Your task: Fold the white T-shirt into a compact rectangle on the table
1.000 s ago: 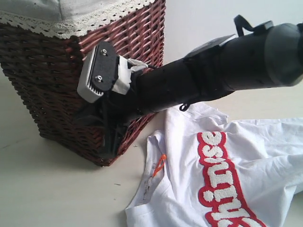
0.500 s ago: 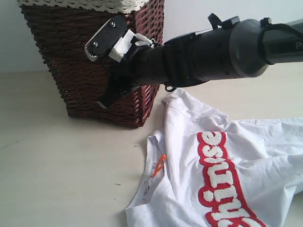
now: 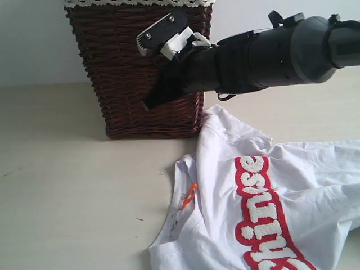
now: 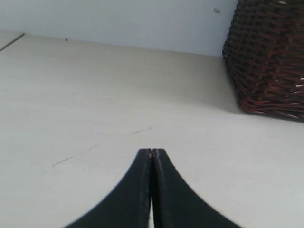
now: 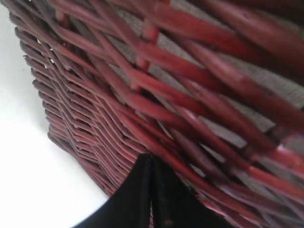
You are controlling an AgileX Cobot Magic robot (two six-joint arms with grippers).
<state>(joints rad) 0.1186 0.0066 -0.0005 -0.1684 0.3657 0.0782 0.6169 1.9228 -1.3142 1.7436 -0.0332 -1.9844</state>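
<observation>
The white T-shirt (image 3: 219, 169) lies spread and rumpled on the table (image 3: 73, 185) at the lower right. Its red-outlined lettering (image 3: 261, 214) faces up and an orange neck tag (image 3: 191, 194) shows at the collar. My right gripper (image 3: 147, 105) is shut, and its black tip presses against the side of the brown wicker basket (image 3: 129, 79), above and left of the shirt. In the right wrist view the shut gripper (image 5: 151, 156) sits right against the weave (image 5: 166, 85). My left gripper (image 4: 151, 151) is shut and empty, low over bare table (image 4: 95, 104).
The wicker basket has white lace edging (image 3: 135, 3) along its rim and stands at the back of the table. In the left wrist view the basket (image 4: 270, 61) stands off to one side. A pale wall (image 4: 118, 21) runs behind the table.
The basket has slid back and to the right, with the right arm's shut tip against its side. The shirt has not moved.
</observation>
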